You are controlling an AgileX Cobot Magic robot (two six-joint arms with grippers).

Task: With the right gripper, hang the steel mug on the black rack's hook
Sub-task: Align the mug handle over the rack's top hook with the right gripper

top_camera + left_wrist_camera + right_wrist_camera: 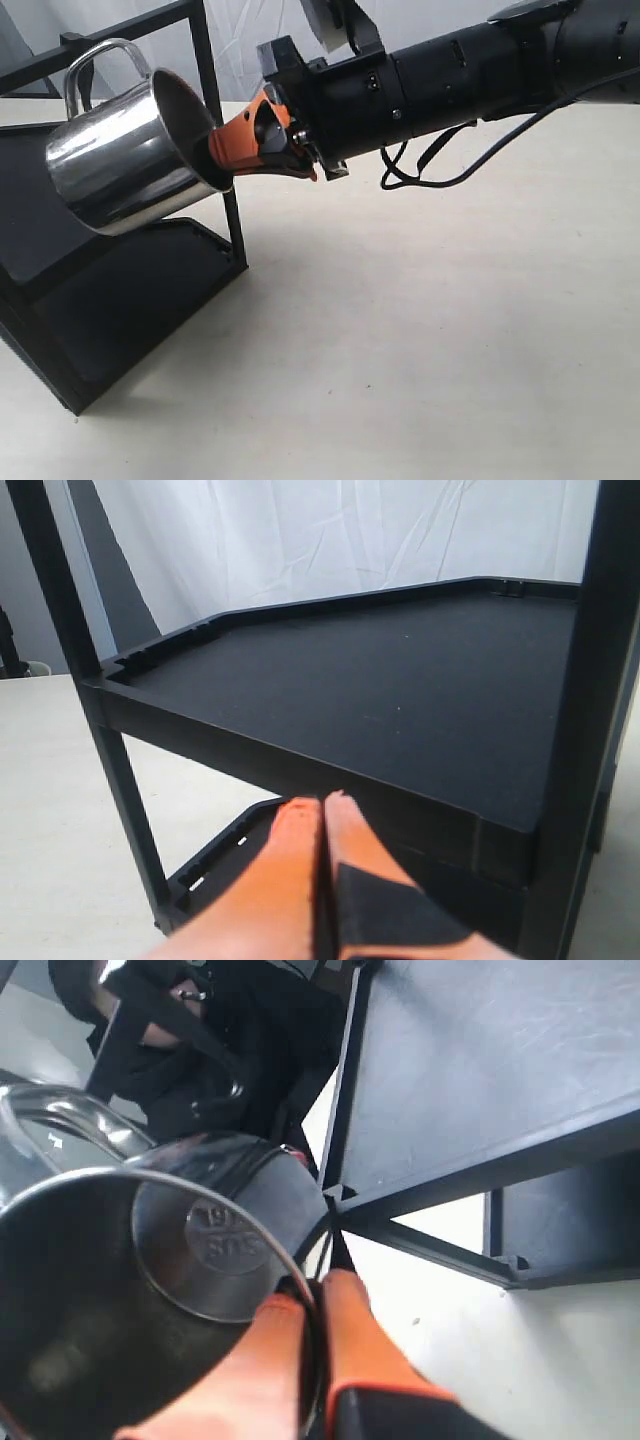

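The steel mug (125, 160) hangs tilted in the air, mouth toward the arm, in front of the black rack (120, 300). My right gripper (225, 150) is shut on the mug's rim, one orange finger inside and one outside. In the right wrist view the gripper (312, 1295) pinches the rim of the mug (90, 1340), and the stamped mark shows in its base. The looped handle (100, 62) points up, close under the slanted top bar (130, 28). A small black block (72, 40) sits on that bar; the hook's curve is not plain to see. My left gripper (322, 805) is shut and empty.
The rack's upper shelf (400, 680) fills the left wrist view, with the lower shelf (220, 855) below and a thin post (70, 630) beside. A rack post (215, 120) stands just behind the mug's rim. Black cables (440, 165) trail under the right arm over the pale table (430, 330).
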